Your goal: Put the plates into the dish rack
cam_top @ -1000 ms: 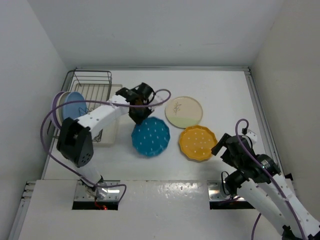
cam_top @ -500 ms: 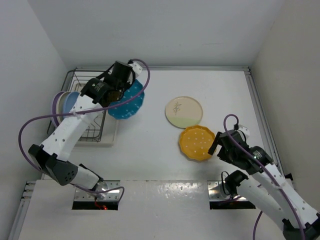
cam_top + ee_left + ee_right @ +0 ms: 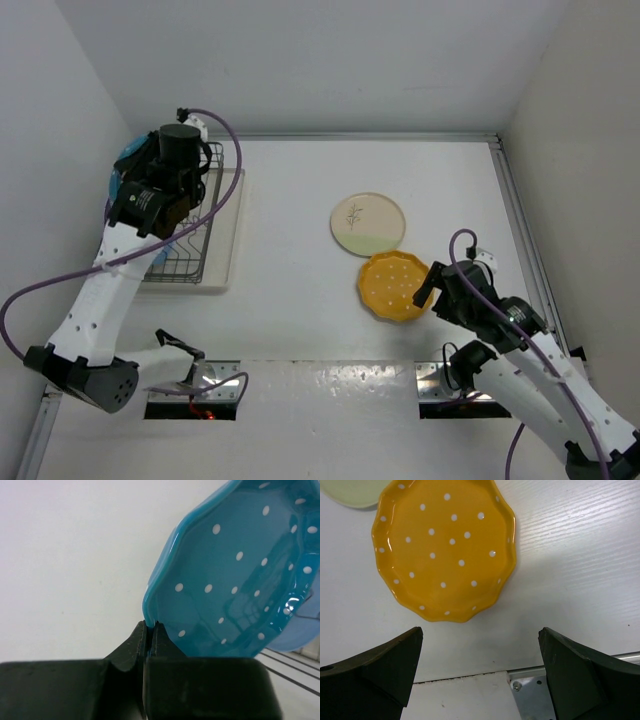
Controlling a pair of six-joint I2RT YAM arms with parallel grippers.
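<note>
Up top, two plates wait on the worktop [image 3: 300, 320]: sprig plate [image 3: 368, 223] and orange plate [image 3: 395, 286]; the load in the dish rack [image 3: 196, 250] I can't count. Left wrist: my left gripper [image 3: 150, 630] pinches the teal plate [image 3: 235, 575] by its rim over the rack, one pale-blue plate [image 3: 306, 630] behind. Right wrist: right gripper [image 3: 480, 665] gapes empty, just short of the orange plate [image 3: 445, 550].

The top camera looks down over the whole surface [image 3: 300, 200] from behind me. My right wrist view, nearer, shares the orange plate [image 3: 445, 550]; my left looks closely at the teal plate [image 3: 235, 575].
</note>
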